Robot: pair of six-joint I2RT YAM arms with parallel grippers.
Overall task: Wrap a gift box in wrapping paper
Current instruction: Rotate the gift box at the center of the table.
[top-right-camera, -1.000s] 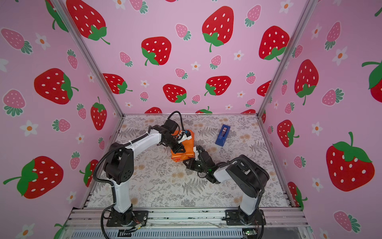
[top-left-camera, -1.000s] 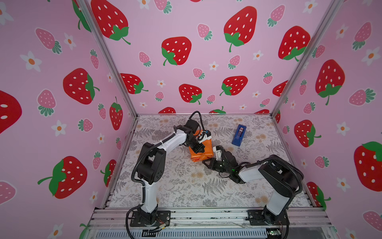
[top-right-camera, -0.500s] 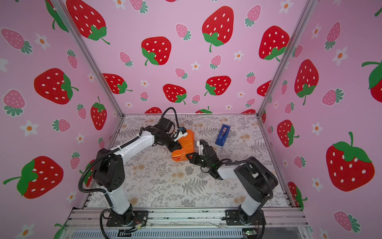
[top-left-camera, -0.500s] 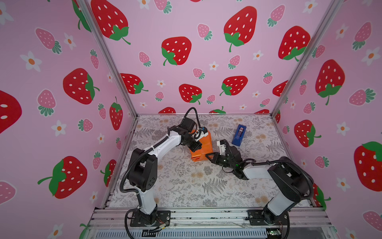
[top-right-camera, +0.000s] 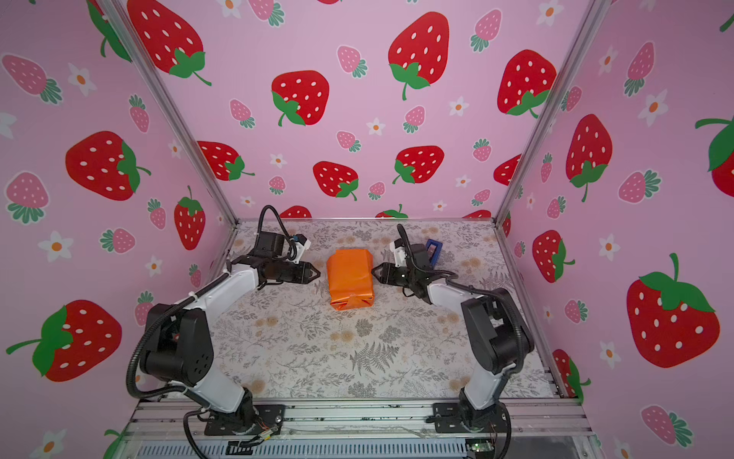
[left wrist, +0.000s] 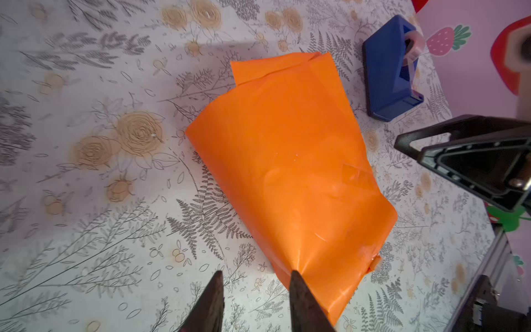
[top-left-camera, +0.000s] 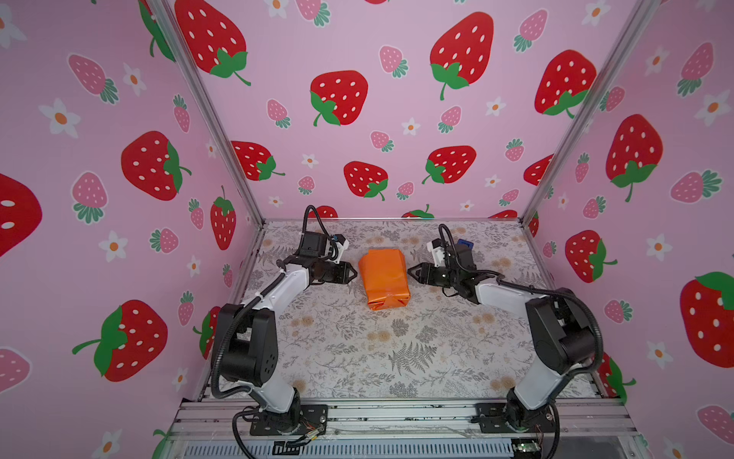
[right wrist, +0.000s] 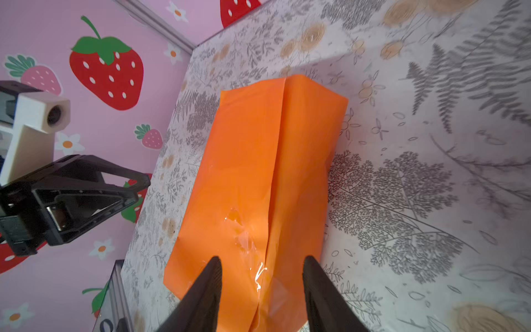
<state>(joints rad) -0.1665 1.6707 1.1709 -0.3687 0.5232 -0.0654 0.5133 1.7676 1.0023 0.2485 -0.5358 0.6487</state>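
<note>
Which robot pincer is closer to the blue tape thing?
The right pincer: the blue tape dispenser sits close by its wrist. The left pincer is on the other side of the orange wrapping paper, away from the dispenser.

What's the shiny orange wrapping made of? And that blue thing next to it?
The wrapping paper looks like thin, glossy paper: it holds sharp creases and shows bright glints. The tape dispenser is probably hard, smooth plastic, judging by its crisp moulded edges and even blue colour.

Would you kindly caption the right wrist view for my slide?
Open right pincer facing the orange wrapping paper, left pincer beyond it, floral table covering beneath.
</note>
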